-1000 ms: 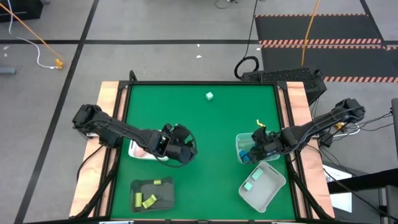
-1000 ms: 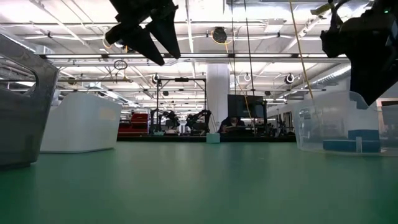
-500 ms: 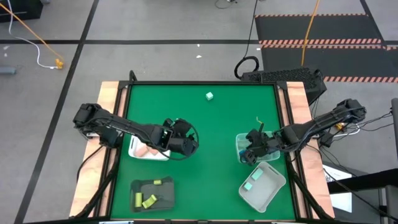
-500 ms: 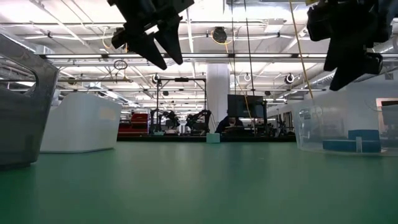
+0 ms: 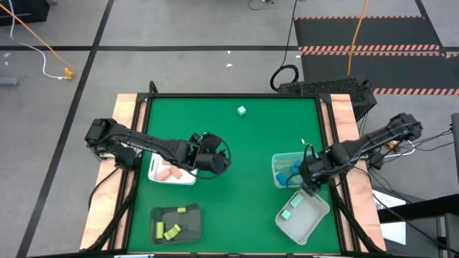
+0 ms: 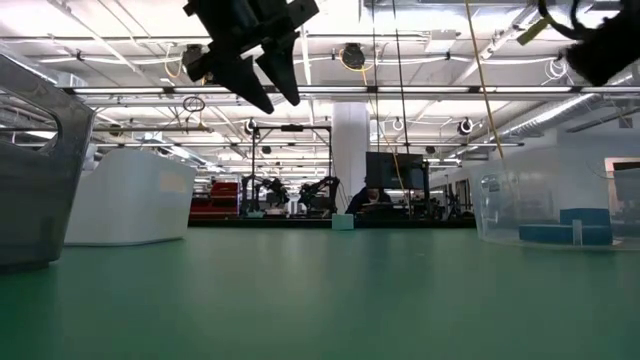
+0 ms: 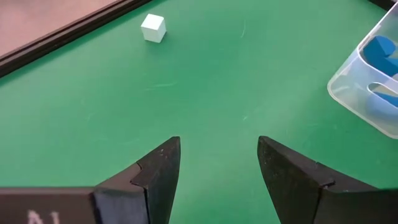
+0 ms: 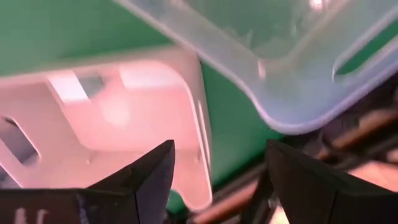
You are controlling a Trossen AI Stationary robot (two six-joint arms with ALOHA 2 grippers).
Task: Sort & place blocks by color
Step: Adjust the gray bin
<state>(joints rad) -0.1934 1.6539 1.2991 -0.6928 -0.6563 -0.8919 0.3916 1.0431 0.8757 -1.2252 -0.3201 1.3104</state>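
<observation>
One pale mint cube (image 5: 242, 110) rests alone on the green mat near the far edge; it also shows in the left wrist view (image 7: 153, 28). Pink blocks (image 5: 168, 173) lie in a white tray, and yellow blocks (image 5: 172, 231) in a dark tray. Blue blocks (image 5: 290, 172) sit in a clear bin, and mint blocks (image 5: 292, 208) in a pale bin. My left gripper (image 5: 217, 160) hangs open and empty above the mat, just right of the white tray, with the mint cube ahead of its fingers. My right gripper (image 5: 307, 182) is open and empty, above the gap between the two bins.
The white tray (image 5: 159, 177) and dark tray (image 5: 188, 223) stand along the left side. The clear bin (image 5: 276, 166) and pale bin (image 5: 315, 218) stand on the right. Bare green mat (image 5: 244, 150) lies between them. A raised black rim (image 5: 233, 95) borders the table.
My left gripper has moved a little toward the far edge, away from the white tray, staying open. My right gripper has swung from above the clear bin toward the near right, to the gap between the bins, and has turned. No block has moved.
</observation>
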